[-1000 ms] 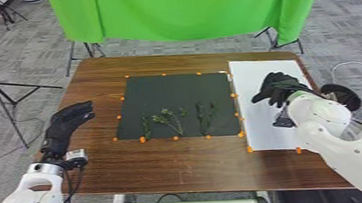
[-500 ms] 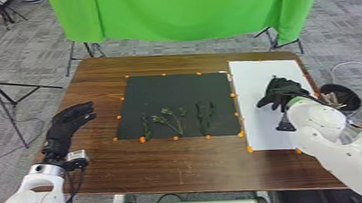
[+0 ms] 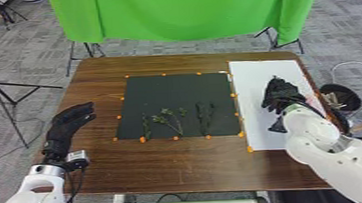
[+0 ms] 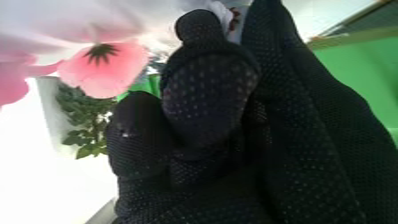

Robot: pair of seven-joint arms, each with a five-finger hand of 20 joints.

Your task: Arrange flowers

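Green stems (image 3: 169,121) lie on a dark mat (image 3: 175,92) on the brown wooden surface (image 3: 181,164), in the mat's near half: two toward its near left corner, one of them branching, and two slimmer ones toward its near right corner. The right hand (image 3: 282,91) is well apart from them, to their right, over the white sheet (image 3: 264,135) along the surface's right side. In the right wrist view, pink flowers (image 4: 115,65) show just beside the upper part of the right hand (image 4: 209,100), and green leaves (image 4: 82,112) appear below the blooms; whether the flowers touch the hand cannot be told. That hand is only a little open; whether it has hold of anything cannot be told either. The left hand (image 3: 65,123) is over the surface's left edge, loosely open and empty, with the stems to its right
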